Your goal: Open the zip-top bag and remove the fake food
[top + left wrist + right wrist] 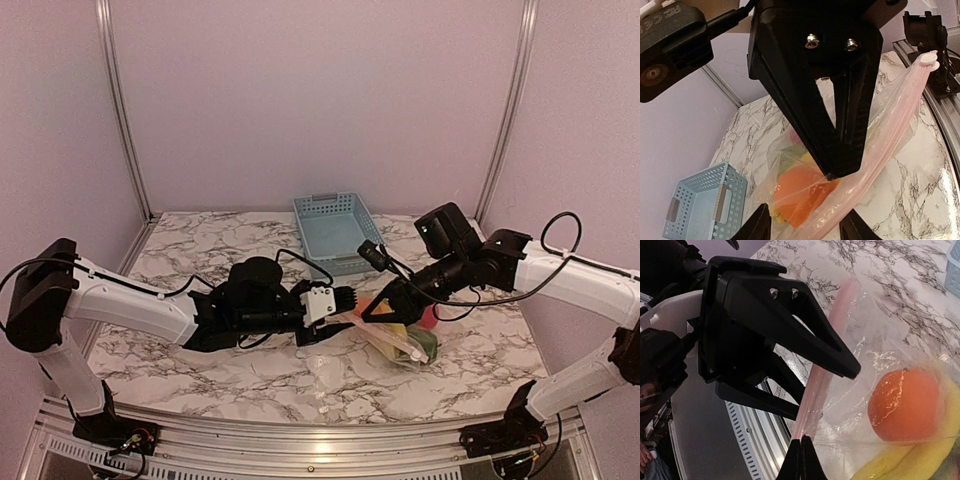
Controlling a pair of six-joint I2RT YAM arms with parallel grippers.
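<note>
The clear zip-top bag lies right of centre, its pinkish zip strip raised. It holds fake food: an orange ball, a yellow banana, and pink-red and green pieces. My right gripper is shut on the zip strip's edge; it also shows in the left wrist view. My left gripper is open, one finger on each side of the strip, not gripping it. A white slider sits at the strip's far end.
A light blue lattice basket stands at the back centre of the marble table; it also shows in the left wrist view. The metal rail at the table's near edge runs well in front of both grippers.
</note>
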